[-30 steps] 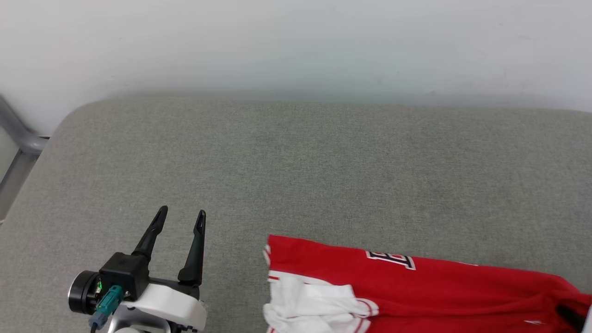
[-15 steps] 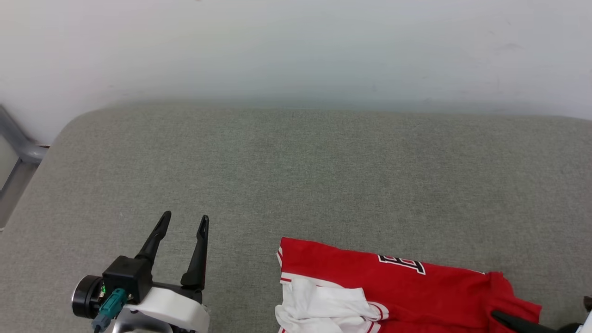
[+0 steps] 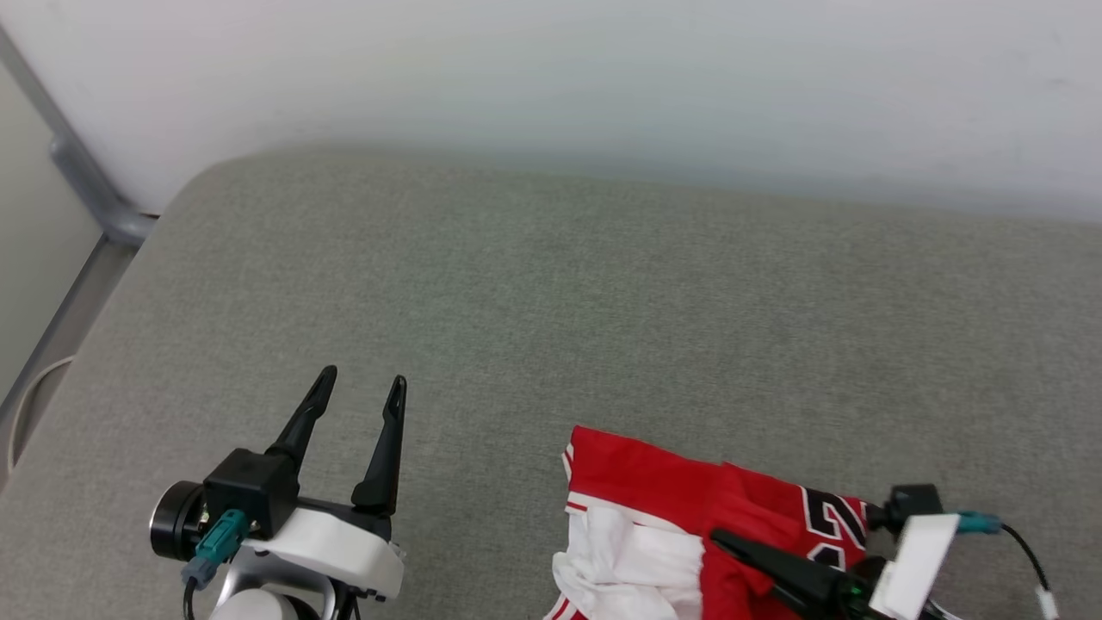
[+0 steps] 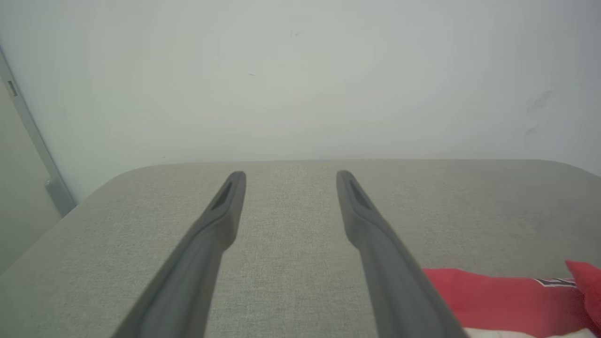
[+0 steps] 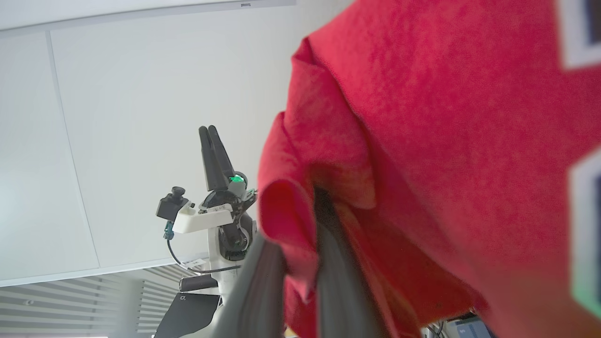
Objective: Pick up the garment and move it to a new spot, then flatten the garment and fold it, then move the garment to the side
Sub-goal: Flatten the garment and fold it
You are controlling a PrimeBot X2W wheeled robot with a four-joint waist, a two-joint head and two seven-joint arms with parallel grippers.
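Your right end effector has swung left, clenched on the red jersey-style shirt with white sleeves, lying near-right on the grey padded surface. Fold's underway, I'd say; left end effector hangs released. Next: lay that flap flat.

- I see the garment in red, with a white sleeve edged in red-and-white stripes.
- Its number is black, outlined in white.
- Left of the garment, the left gripper has black fingers, a white shell and a teal plug.
- Under the garment, the cushion is mottled grey-green.
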